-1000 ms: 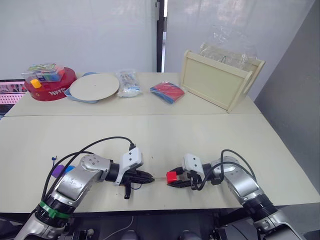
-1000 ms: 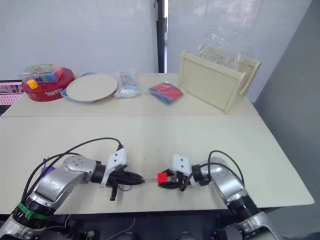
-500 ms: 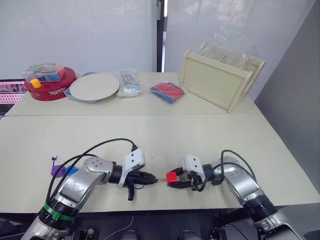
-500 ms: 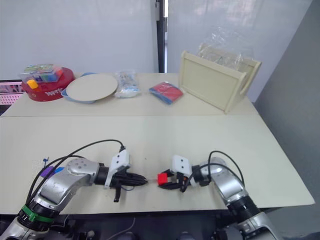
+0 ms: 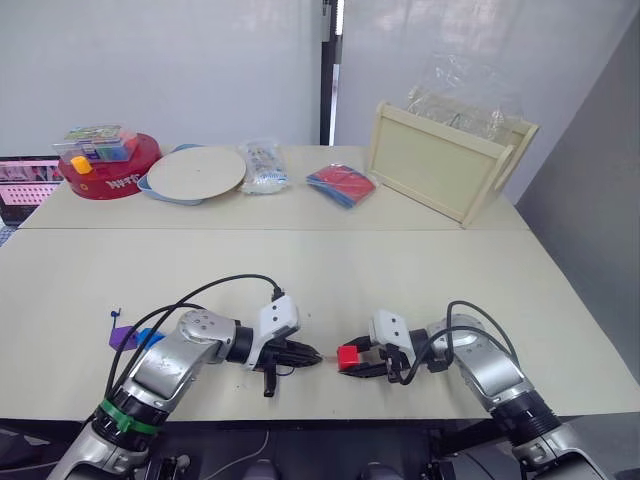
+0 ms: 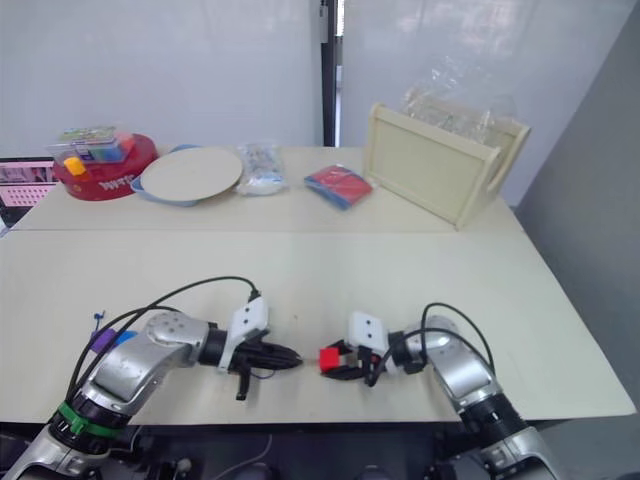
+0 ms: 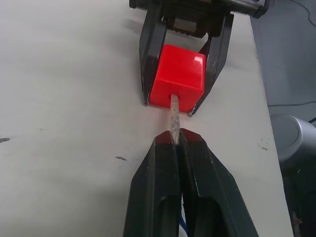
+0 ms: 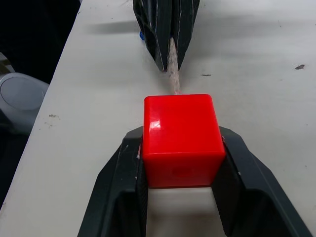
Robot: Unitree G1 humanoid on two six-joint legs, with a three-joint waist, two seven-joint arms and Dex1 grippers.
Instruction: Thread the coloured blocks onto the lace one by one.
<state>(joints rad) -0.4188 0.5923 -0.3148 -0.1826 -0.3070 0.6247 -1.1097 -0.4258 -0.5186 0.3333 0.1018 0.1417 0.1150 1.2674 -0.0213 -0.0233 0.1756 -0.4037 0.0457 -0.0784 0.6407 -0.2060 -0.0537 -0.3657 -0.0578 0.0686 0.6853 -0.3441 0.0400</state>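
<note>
While both grippers met near the table's front edge:
Left gripper (image 7: 174,143): fingers pinched tight on the lace's pale tip (image 7: 174,118).
Right gripper (image 8: 180,163): clamped on the red block (image 8: 180,139) from both sides.
Tip: its end entered the block's hole, clear in the left wrist view; the head views gave just a thin pale line between the grippers.
Lace (image 5: 117,318): dark-blue end lay at the table's (image 5: 420,270) left, beside a purple block (image 5: 123,338) and a blue block (image 5: 150,338), seen from the head views.
Count: three blocks, one lace, two grippers.
Far side: red tub (image 5: 110,172), plate (image 5: 195,172), wooden tray (image 5: 445,165).
</note>
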